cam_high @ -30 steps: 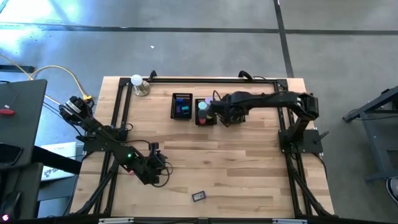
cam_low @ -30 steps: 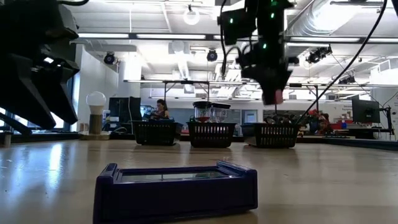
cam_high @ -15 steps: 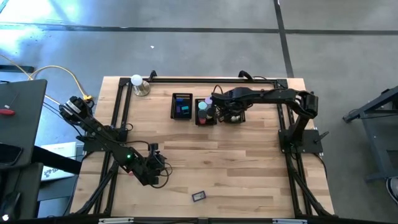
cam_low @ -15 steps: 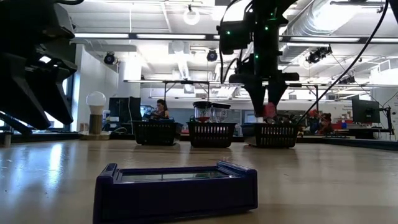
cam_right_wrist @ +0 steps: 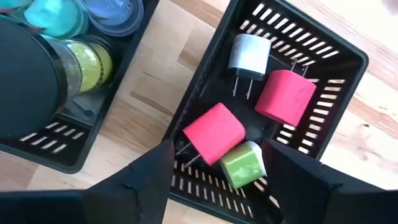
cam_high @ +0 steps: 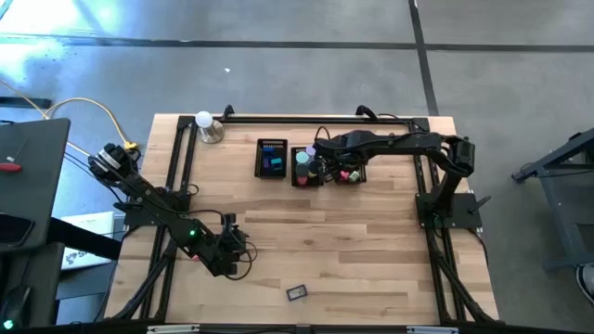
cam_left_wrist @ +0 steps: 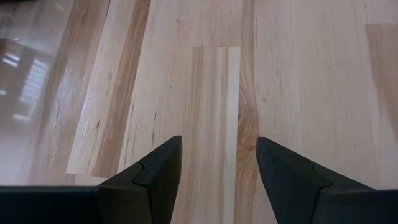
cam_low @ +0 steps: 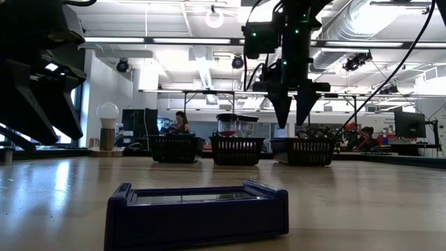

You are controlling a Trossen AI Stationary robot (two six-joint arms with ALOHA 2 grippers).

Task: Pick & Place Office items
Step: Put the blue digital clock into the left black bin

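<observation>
- Right tool [cam_right_wrist: 214, 163]: above the right-hand mesh bin [cam_right_wrist: 339, 59] near the desk's far edge, jaws spread and empty.
- Chargers in that bin: two pink plugs [cam_right_wrist: 213, 133] [cam_right_wrist: 285, 97], a white plug [cam_right_wrist: 249, 56] and a green plug [cam_right_wrist: 242, 164], lying loose and touching one another.
- Middle bin [cam_right_wrist: 43, 146]: holds round tubs, among them a yellow-green tub [cam_right_wrist: 92, 63]; a third bin [cam_high: 271, 159] stands beside it.
- Left tool [cam_left_wrist: 216, 167]: waits over bare wood near the desk's [cam_high: 371, 250] left front, jaws apart, nothing between them.
- Purple case [cam_low: 197, 213]: lies alone near the front edge, not yet binned.
- Risk: lifting carelessly, the spread fingers could catch the bin wall or a prong and tip it.
- Views: the right wrist view shows the bin's contents most clearly; the low view [cam_low: 293, 106] shows the tool clear above the rim.
</observation>
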